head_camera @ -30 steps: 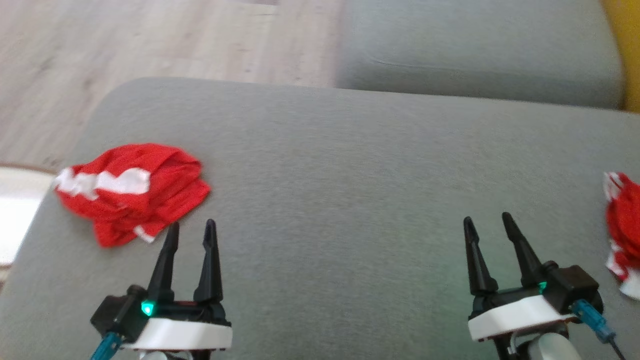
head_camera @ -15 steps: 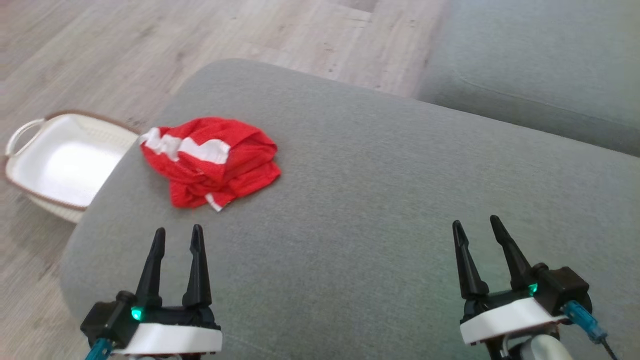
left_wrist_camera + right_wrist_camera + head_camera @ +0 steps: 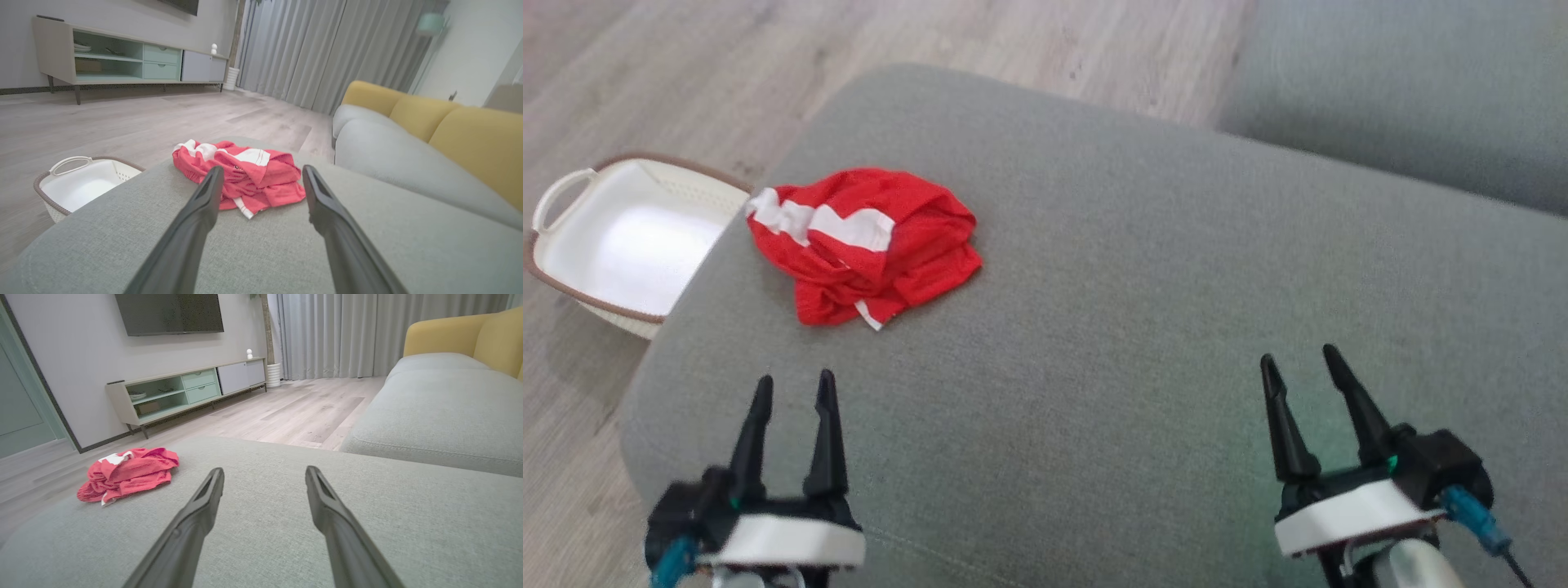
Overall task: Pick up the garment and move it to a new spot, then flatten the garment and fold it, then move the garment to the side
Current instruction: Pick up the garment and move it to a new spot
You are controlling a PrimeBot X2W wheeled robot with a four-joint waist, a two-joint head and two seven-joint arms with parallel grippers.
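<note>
The red-and-white mesh garment (image 3: pixel 866 245) lay crumpled at about ten o'clock on the grey sofa cushion (image 3: pixel 1135 286), near its edge, with a white laundry basket (image 3: pixel 686 186) on the floor at its nine o'clock. The left claw (image 3: pixel 795 377), spread and empty, hovered at the garment's six o'clock. The right claw (image 3: pixel 1299 354), likewise released, sat well apart at four o'clock. The pick-up looked not yet begun; it called for the left claw reaching forward to pinch the heap.
</note>
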